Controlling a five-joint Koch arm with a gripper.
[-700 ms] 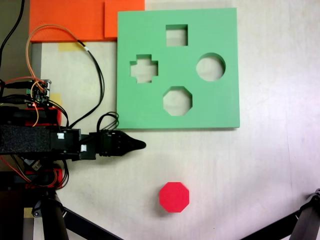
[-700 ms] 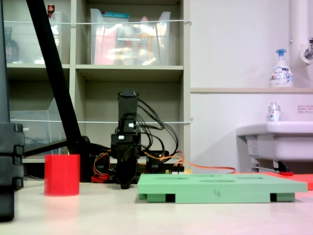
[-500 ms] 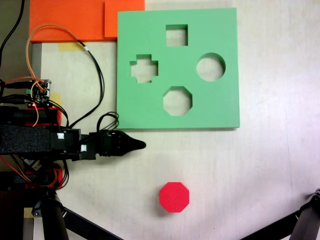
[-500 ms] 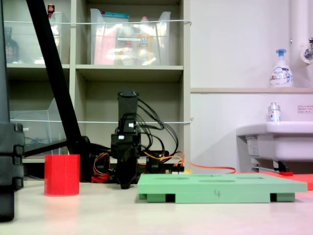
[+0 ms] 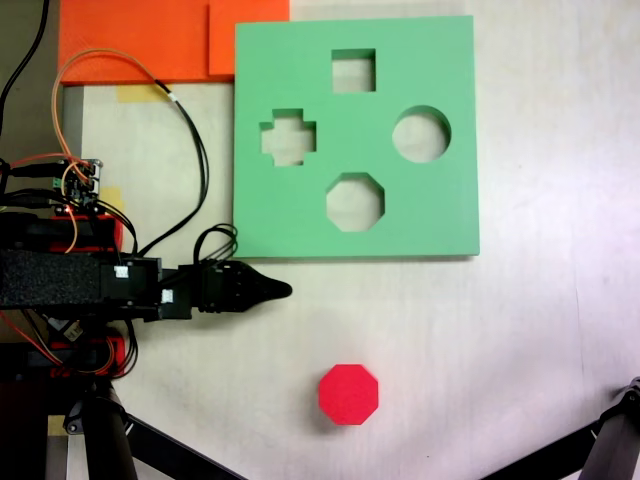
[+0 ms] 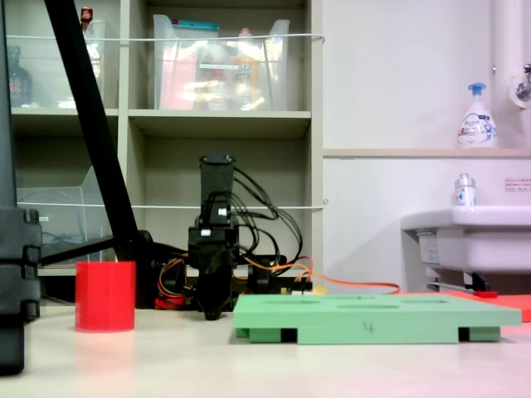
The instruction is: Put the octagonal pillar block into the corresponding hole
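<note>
We see the gripper (image 5: 272, 290) pinched together and empty, low over the table. The octagonal pillar block (image 5: 349, 394) stands upright, ahead of our fingertips and off to 1 side, well apart; the corresponding hole (image 5: 355, 202) lies opposite.

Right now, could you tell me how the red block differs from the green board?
The red block is small, solid and stands tall on the table, as the second exterior view shows; the green board is wide, flat and pierced by four cutouts. The block's top is eight-sided, the board's outline square. Both look like foam.
</note>
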